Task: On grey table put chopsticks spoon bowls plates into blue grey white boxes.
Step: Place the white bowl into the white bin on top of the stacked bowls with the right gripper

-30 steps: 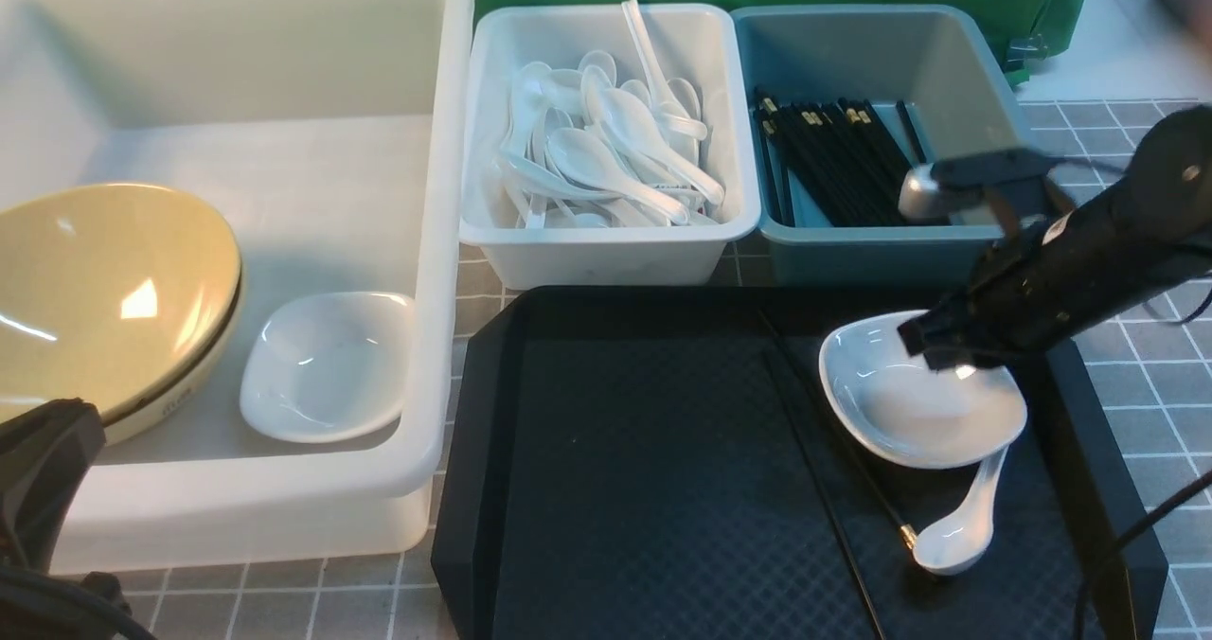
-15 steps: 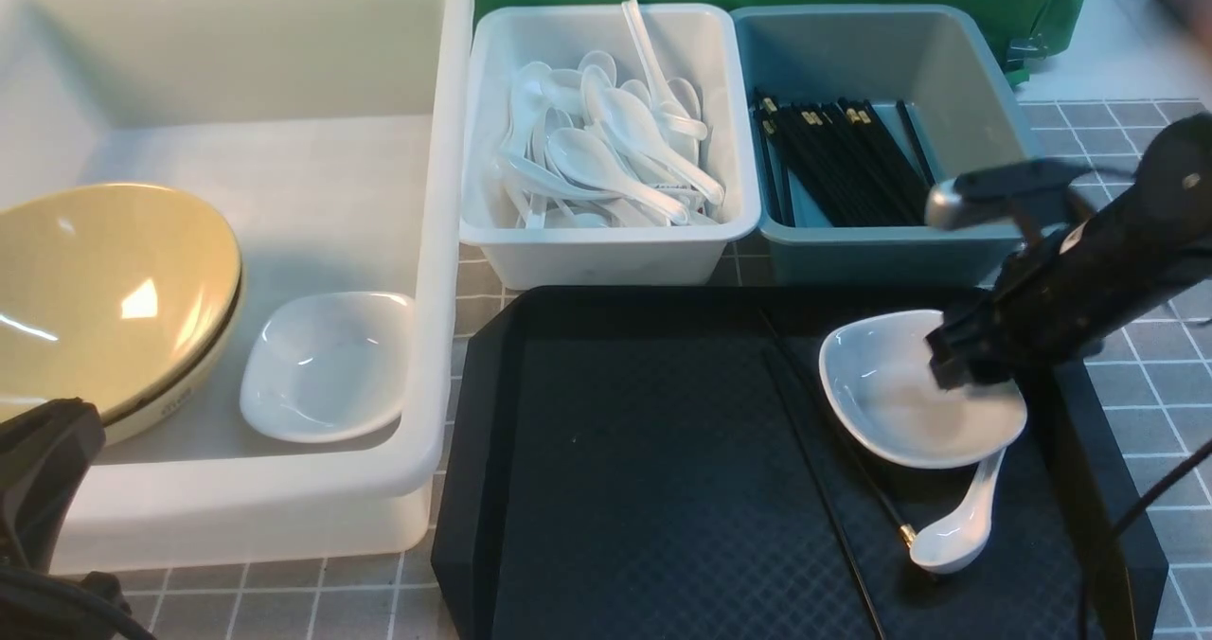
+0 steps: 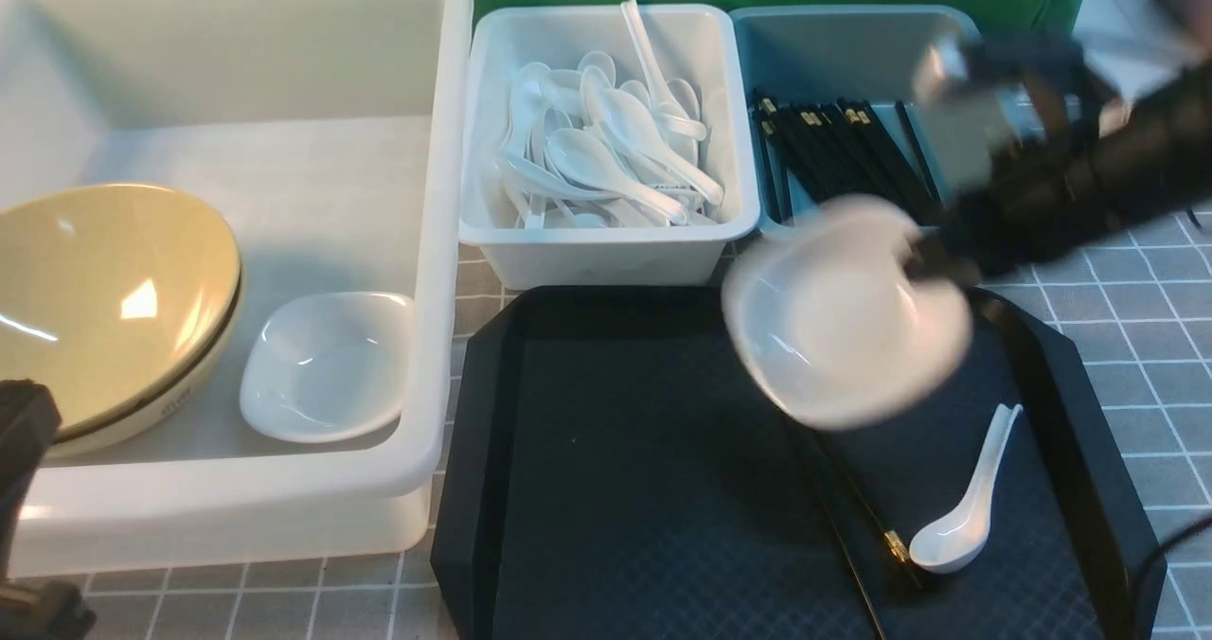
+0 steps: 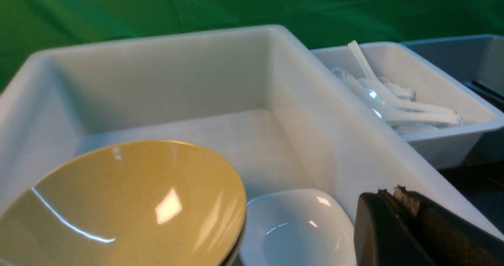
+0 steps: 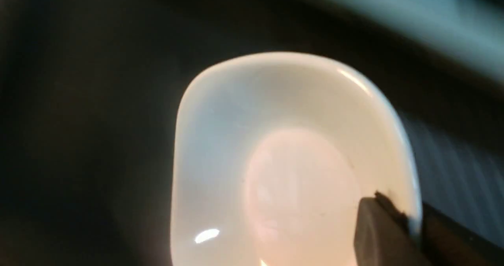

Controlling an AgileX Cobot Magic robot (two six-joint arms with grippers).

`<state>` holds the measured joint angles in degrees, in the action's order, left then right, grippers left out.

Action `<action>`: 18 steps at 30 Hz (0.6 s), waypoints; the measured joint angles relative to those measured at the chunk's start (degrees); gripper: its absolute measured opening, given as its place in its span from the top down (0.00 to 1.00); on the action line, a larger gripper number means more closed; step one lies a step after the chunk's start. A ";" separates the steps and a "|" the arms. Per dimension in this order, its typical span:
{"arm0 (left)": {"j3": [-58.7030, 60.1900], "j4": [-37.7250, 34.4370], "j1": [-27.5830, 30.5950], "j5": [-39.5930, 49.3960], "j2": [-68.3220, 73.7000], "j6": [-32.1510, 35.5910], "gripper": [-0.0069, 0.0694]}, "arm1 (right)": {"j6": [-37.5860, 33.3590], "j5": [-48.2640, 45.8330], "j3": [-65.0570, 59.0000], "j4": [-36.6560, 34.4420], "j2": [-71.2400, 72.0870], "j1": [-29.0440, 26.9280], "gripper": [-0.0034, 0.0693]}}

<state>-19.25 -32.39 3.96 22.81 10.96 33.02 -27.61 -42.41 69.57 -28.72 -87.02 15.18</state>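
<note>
White plate (image 3: 846, 311), rim between right gripper (image 3: 933, 259) fingers (image 5: 374, 234)

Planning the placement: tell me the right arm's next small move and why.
Probably carry the plate leftward toward the large white tub: the right claw pinches its rim, it hangs above the black tray, and a matching plate already lies in that tub.

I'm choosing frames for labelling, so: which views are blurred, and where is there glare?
Front view: the plate and the right gripper holding it are motion-smeared; everything else is sharp, with glare on the bowl. Left wrist view: sharp, with bright streaks on the bowl. Right wrist view: the plate is soft and washed out, the background smeared and dark.
</note>
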 joint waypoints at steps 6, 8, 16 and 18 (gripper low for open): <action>1.87 0.00 0.00 -2.79 -0.96 0.41 0.92 | -13.45 8.82 14.10 -10.26 -6.60 17.38 0.86; 1.94 0.00 0.00 -2.86 -0.96 0.41 0.92 | -16.06 10.07 19.02 -10.46 -12.07 21.35 0.86; 1.99 0.00 0.00 -3.29 -0.96 0.41 0.92 | -17.78 8.70 40.72 -4.13 -34.34 29.04 0.83; 2.04 -0.05 0.00 -3.29 -0.96 0.41 0.92 | -16.02 8.03 43.28 0.32 -37.22 29.40 0.78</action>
<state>-17.21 -32.45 3.96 19.53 10.00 33.43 -43.63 -34.38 112.84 -28.40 -124.24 44.57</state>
